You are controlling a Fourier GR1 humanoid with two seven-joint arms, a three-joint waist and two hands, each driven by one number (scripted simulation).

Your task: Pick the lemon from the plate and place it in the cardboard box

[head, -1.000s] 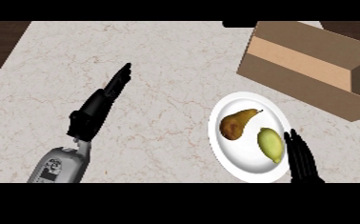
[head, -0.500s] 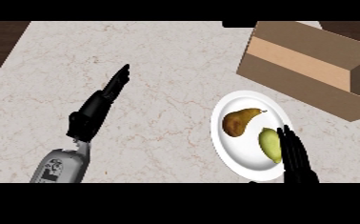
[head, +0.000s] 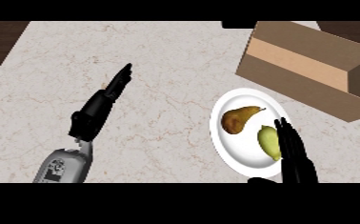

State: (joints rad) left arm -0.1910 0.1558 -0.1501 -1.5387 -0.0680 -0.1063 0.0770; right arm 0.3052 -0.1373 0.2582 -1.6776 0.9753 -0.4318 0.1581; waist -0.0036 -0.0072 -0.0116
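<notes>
lemon lies on the plate beside a brown pear. right hand open, fingers straight, just beside its right flank. judged light, firm, waxy, apt to roll: grasp across its middle. left hand open, resting at left

Black left hand, right hand; grey forearm

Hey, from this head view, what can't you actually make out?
Lemon: its right side, head view, hidden under fingers of the right hand.
Cardboard box: its right end, head view, cut off by the picture's edge.
Plate: its lower right rim, head view, covered by that hand.
</notes>
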